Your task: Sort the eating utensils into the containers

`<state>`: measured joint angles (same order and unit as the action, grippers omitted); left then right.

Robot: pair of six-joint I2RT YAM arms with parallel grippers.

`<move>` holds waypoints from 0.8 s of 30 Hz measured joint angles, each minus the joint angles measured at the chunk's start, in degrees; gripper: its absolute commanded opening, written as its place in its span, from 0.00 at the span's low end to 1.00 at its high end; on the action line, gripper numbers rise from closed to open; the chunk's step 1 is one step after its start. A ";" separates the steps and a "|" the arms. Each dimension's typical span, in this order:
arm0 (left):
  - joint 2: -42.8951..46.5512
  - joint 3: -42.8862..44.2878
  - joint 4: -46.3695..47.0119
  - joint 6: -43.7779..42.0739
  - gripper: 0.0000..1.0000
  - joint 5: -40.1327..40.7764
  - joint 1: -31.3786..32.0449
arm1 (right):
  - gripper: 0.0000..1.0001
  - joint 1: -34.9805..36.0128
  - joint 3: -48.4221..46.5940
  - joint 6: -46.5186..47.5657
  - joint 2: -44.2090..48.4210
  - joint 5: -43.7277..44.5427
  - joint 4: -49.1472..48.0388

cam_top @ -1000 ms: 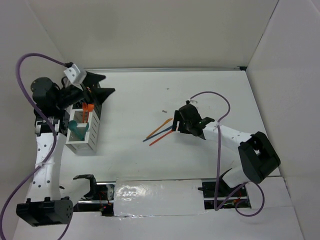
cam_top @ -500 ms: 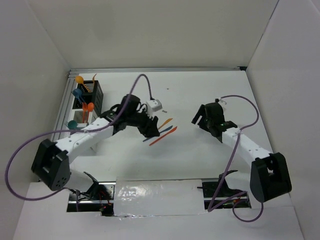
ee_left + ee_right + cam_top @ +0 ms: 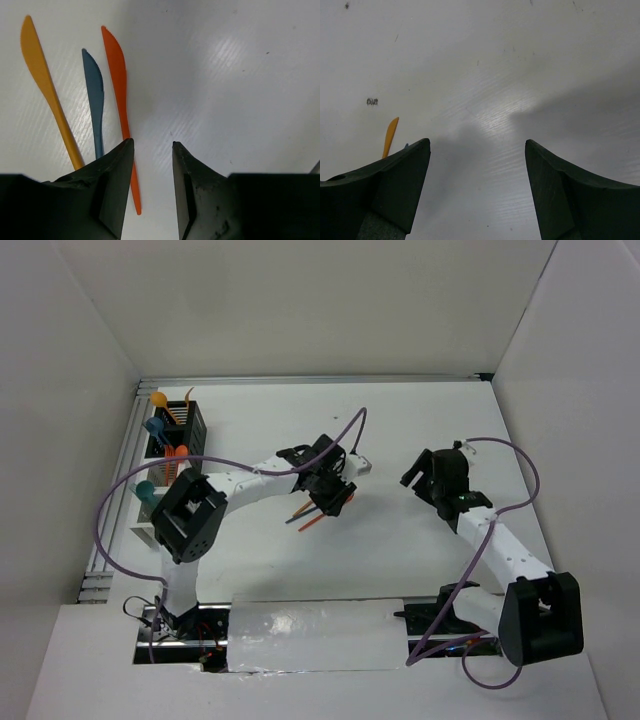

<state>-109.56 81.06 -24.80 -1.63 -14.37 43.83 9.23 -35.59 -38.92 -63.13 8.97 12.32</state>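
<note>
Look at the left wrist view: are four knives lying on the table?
No, only three: a yellow-orange knife, a blue knife and a red-orange knife.

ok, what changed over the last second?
The left gripper swung from the bins to the table's middle and now hovers over the three knives, open, holding nothing. The right gripper backed away from them to the right, open. Knives and bins stayed put.

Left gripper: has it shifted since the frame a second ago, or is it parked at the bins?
Yes. The left gripper has swung right, away from the containers, and now sits over the three loose knives at mid-table.
</note>
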 measured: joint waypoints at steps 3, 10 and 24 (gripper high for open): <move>-2.16 0.17 -1.22 -0.13 0.47 1.68 0.33 | 0.83 -1.64 0.04 0.33 0.17 -0.81 -0.07; -3.23 -0.20 -1.97 -1.25 0.43 4.87 0.35 | 0.83 -3.08 0.52 0.68 0.37 -1.99 -0.42; -5.51 -1.36 1.53 -1.27 0.20 8.81 0.90 | 0.82 -3.82 1.25 0.85 1.09 -2.40 -0.74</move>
<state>-115.07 79.70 -23.27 -2.90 -5.56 44.73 5.41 -34.35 -38.06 -62.04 6.57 11.57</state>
